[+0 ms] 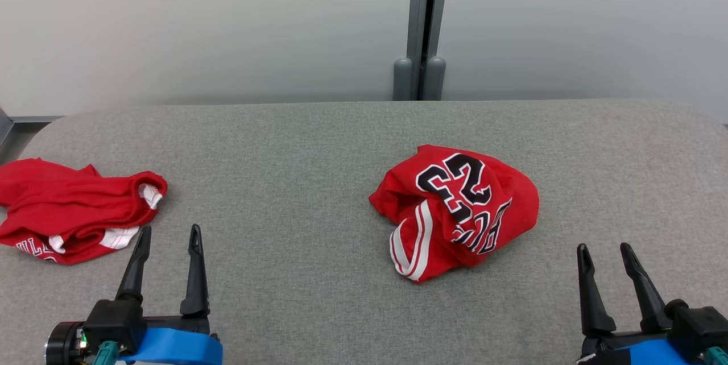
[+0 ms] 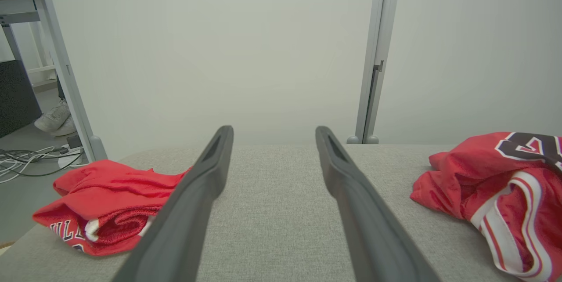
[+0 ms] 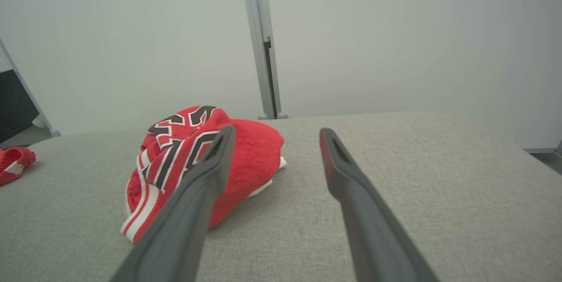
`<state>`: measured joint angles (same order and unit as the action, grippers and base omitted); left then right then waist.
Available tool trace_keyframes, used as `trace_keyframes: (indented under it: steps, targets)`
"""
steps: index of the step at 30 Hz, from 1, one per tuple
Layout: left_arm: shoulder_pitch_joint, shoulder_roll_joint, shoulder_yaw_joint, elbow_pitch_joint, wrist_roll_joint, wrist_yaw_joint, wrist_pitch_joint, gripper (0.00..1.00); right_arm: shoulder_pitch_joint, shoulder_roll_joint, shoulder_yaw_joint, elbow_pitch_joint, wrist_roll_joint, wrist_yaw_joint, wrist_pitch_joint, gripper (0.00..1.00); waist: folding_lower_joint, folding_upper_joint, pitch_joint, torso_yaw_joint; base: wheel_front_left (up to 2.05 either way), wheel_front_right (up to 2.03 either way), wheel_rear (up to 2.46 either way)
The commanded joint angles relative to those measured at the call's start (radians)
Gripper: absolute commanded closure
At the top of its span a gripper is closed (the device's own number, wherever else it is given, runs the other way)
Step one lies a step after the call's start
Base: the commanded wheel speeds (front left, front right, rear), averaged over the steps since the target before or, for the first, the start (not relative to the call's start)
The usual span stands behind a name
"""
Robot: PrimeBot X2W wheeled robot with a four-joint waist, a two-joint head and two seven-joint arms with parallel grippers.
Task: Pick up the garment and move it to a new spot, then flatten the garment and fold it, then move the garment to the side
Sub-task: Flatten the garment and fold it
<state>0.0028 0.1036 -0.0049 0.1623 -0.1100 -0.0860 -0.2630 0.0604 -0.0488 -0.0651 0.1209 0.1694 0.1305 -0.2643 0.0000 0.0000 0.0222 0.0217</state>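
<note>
While the garment (image 1: 455,208) lies crumpled — table (image 1: 296,143) bears it.

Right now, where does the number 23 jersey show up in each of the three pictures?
Head view: jersey crumpled on the table, right of centre.
Left wrist view: jersey at the right edge, partly cut off.
Right wrist view: jersey left of centre.
Shared landmark: the grey post in the wall beyond the table.
</note>
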Motion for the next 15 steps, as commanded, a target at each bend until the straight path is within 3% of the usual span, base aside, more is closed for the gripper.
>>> trace_keyframes:
  steps: [1,15]
  targets:
    - [-0.001,-0.001,0.007,0.003,0.006,-0.002,-0.003,0.00,0.003,-0.003,-0.001,0.003,-0.002,0.001,0.000,0.00,0.0000,0.0000,-0.001,-0.001,0.00,0.00,0.00]
    - [-0.006,-0.014,0.026,0.014,0.025,-0.018,-0.003,0.00,0.011,-0.003,-0.002,0.017,-0.006,0.001,0.000,0.00,0.0000,0.0000,-0.015,0.000,0.00,0.00,0.00]
